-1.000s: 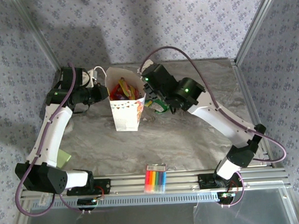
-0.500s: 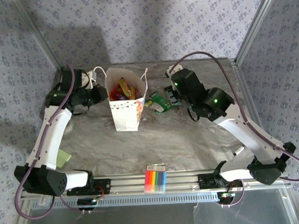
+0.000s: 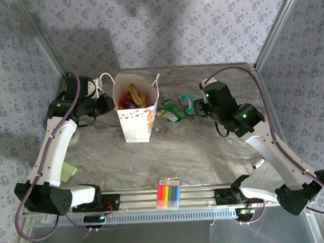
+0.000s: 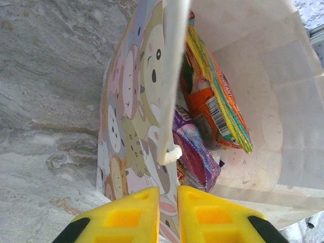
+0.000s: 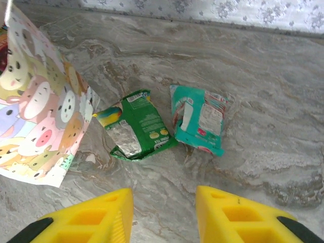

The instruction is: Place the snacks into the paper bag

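A small white paper bag (image 3: 136, 114) with a cartoon animal print stands upright and open toward the far left of a grey marbled table (image 3: 217, 151), with bare tabletop in front of it and to its right. Inside it, crinkled snacks are packed together, an orange packet (image 4: 202, 109) and a purple packet (image 4: 195, 152) among them (their full number cannot be told). Two more snacks lie flat on the table to the bag's right: one green packet (image 5: 136, 131) just beside the bag's lower corner, and one teal packet (image 5: 200, 119) just beside the green one, a thin gap between them. Both sit close to the patterned back wall (image 3: 174, 29). One rainbow-striped pack of markers (image 3: 169, 193) lies at the near edge, well apart from everything else. The left gripper (image 4: 167, 195) is at the bag's left side, its yellow fingers (image 4: 126, 217) pressed nearly together with nothing held between them, next to a white cord handle (image 4: 169, 91). The right gripper (image 5: 164, 212) hovers near the two loose packets, its fingers partly open, holding and touching nothing.
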